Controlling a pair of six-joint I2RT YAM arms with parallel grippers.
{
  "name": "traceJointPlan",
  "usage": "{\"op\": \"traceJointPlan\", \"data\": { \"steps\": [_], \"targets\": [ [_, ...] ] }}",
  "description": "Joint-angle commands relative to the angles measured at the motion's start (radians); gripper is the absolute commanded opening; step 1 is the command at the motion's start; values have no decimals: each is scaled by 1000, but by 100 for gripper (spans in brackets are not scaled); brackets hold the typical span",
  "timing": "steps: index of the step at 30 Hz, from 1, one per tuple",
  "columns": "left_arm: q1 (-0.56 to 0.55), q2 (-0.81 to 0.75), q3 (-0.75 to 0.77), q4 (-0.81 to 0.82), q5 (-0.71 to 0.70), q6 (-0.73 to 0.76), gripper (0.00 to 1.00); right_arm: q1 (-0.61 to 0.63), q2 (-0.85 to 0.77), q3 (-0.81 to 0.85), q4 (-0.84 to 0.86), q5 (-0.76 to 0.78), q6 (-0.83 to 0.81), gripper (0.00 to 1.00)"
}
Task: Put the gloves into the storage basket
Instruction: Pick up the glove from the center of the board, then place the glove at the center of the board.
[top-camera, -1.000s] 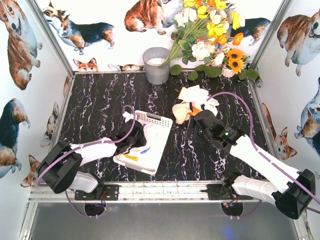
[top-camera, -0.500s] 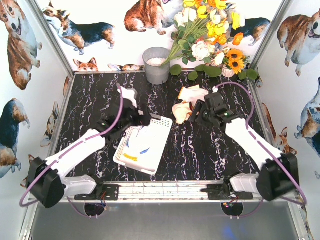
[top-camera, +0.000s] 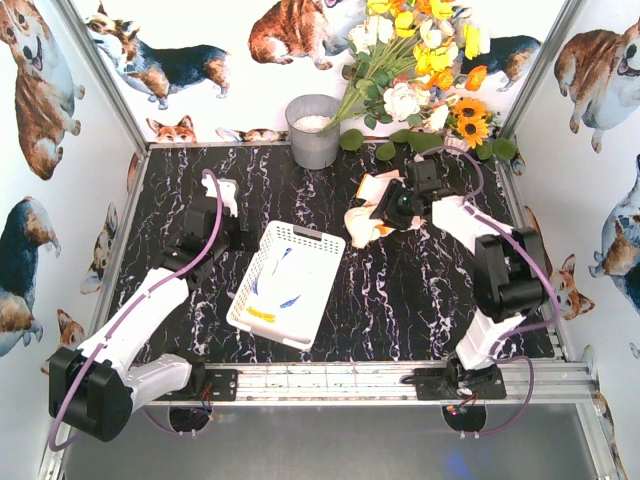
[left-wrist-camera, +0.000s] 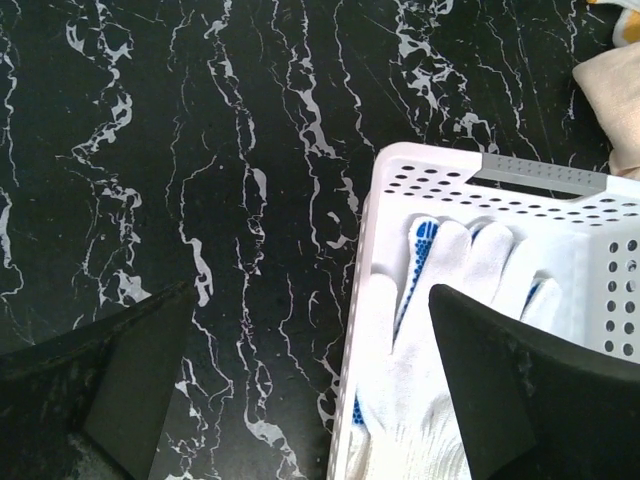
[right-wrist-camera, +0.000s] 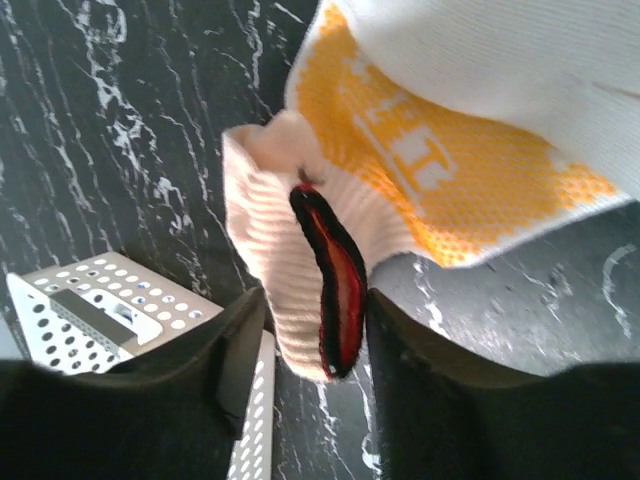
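The white storage basket (top-camera: 300, 238) lies mid-table, and several gloves (top-camera: 281, 290) with blue and yellow marks lie in it. My left gripper (top-camera: 238, 240) hangs open just left of the basket, holding nothing. In the left wrist view its fingers (left-wrist-camera: 128, 385) straddle the basket's rim (left-wrist-camera: 520, 178), above a white glove with blue dots (left-wrist-camera: 450, 335). More gloves (top-camera: 378, 190) are piled at the back right. My right gripper (top-camera: 388, 215) is at that pile. In the right wrist view it (right-wrist-camera: 315, 305) is closing on the red-trimmed cuff of a cream glove (right-wrist-camera: 268, 232), beside a yellow-printed glove (right-wrist-camera: 430, 130).
A grey metal bucket (top-camera: 313, 130) stands at the back centre. A bunch of flowers (top-camera: 420, 70) leans in the back right corner. Corgi-printed walls close in three sides. The basket's corner (right-wrist-camera: 90, 310) lies just beside the right gripper.
My left gripper opened, left a glove in the basket and drew back to the left. My right arm reached out to the pile and is closing its fingers on the cream glove's cuff.
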Motion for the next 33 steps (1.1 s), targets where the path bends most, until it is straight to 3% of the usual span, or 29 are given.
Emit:
{"op": "traceJointPlan", "data": {
  "steps": [1, 5, 8, 19, 28, 33],
  "targets": [
    [20, -20, -9, 35, -1, 38, 96, -1, 46, 86, 78, -116, -26, 41],
    [22, -29, -1, 24, 3, 35, 96, -1, 26, 104, 75, -143, -25, 8],
    [21, -37, 17, 5, 28, 43, 96, -1, -44, 115, 47, -145, -47, 1],
    [-8, -69, 139, 0, 248, 5, 94, -1, -403, 185, -287, -135, -75, 0],
    [-270, 1, 211, 116, 201, -97, 93, -1, -614, 134, -420, -198, -98, 0],
    [-347, 34, 207, 158, 195, -147, 93, -1, -654, 133, -573, -85, -138, 0]
  ]
}}
